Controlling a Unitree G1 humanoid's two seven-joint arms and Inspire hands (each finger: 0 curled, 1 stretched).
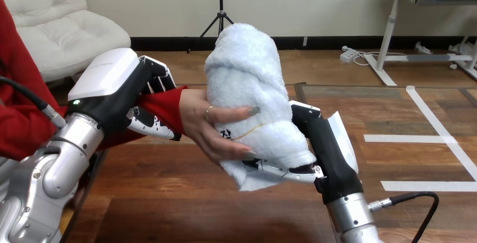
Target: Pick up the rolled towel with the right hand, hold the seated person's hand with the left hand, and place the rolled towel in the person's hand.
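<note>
Left hand (121, 94), at the view's left: fingers over and thumb under the red-sleeved wrist, curled round it. Rolled towel (243, 85), white, stands roughly upright above the table (185, 209), lifted clear, held between two hands. Right hand (329, 153) is against the towel's right side, thumb pressed along its lower end; its fingers are hidden behind the roll, so it grips the towel. Person's hand (203, 124) is wrapped round the towel's left side, fingers across its front.
</note>
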